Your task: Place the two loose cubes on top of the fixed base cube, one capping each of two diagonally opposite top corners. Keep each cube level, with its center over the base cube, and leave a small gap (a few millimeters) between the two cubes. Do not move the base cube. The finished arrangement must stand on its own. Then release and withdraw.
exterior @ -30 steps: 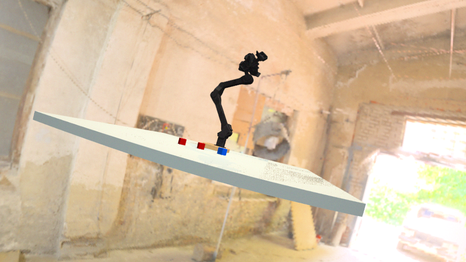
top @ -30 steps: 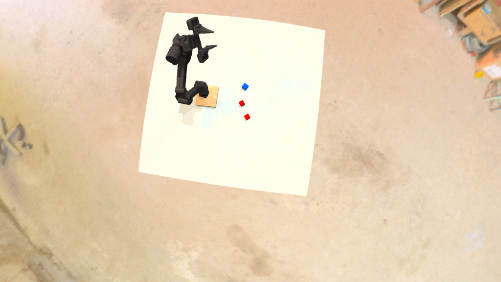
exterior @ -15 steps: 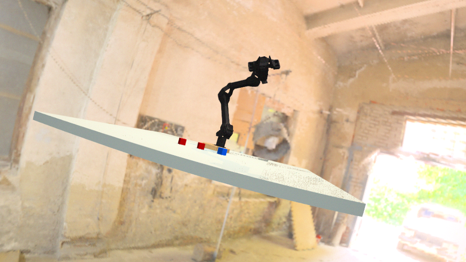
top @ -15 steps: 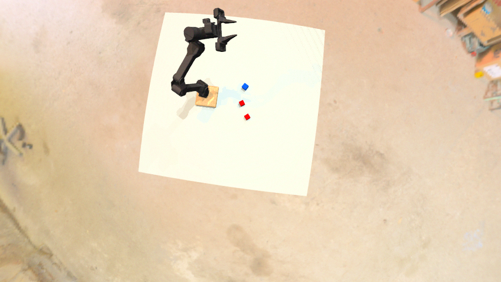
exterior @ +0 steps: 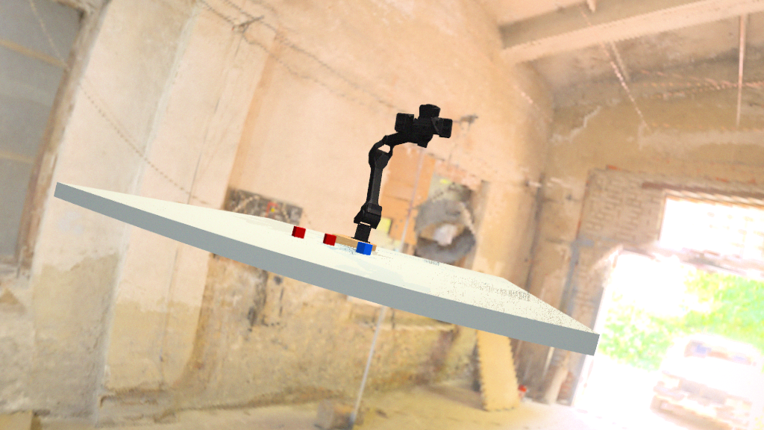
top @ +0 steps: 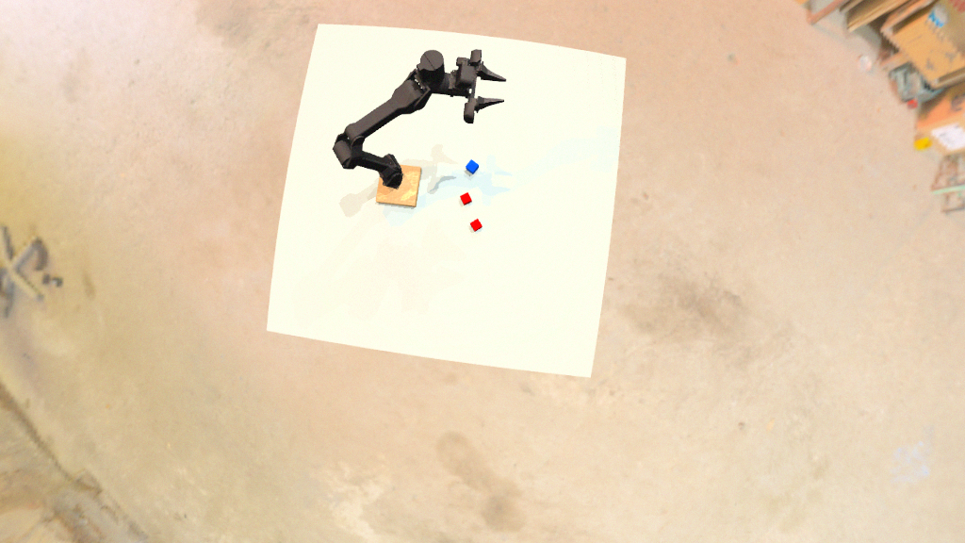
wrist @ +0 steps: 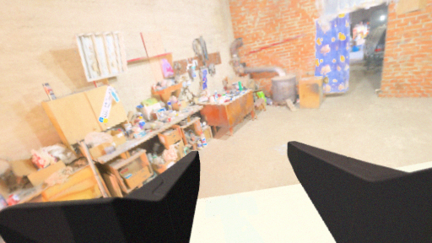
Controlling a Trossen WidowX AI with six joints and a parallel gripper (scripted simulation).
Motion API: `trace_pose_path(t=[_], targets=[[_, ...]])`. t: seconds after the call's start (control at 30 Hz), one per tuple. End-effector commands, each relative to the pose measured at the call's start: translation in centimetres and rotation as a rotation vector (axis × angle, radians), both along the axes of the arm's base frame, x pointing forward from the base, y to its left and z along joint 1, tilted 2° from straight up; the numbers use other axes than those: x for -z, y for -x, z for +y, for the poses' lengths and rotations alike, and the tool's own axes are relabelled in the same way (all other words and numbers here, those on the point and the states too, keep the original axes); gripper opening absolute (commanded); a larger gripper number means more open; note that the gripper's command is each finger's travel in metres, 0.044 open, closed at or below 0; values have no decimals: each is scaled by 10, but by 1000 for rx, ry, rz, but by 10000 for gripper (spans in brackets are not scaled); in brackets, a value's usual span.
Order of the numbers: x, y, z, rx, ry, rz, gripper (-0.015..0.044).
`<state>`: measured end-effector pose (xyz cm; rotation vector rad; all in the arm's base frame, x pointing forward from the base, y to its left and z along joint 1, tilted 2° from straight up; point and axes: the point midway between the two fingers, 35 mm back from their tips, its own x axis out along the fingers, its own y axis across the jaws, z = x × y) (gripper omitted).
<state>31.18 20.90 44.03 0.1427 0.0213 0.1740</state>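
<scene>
A blue cube [top: 472, 166] [exterior: 365, 248] sits on the white table top. One red cube [top: 466, 199] [exterior: 329, 239] lies close to it. The other red cube [top: 476, 225] [exterior: 298, 231] lies farther from the blue one. All three stand apart, and nothing is stacked. My gripper [top: 503, 90] [wrist: 243, 153] is partly open with nothing between its fingers. It is raised high above the table, off to the blue cube's side, and points roughly sideways. The wrist view shows no cube. In the exterior view its fingertips cannot be made out.
The arm stands on a wooden base plate [top: 409, 190] [exterior: 347, 241], beside the cubes. The white table [top: 404, 290] [exterior: 480, 315] has exposed edges all round. A cluttered workbench shows far off in the wrist view.
</scene>
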Motion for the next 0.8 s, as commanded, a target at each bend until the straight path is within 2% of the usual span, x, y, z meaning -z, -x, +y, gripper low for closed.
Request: trace_pose_path(t=[0.0,0.2,0.4,0.77], targets=[[38,-23,-10,20,40,125,265],[105,-51,-42,80,68,374,265],[170,-61,-86,172,35,653,265],[267,-27,-169,422,-183,1192,265]])
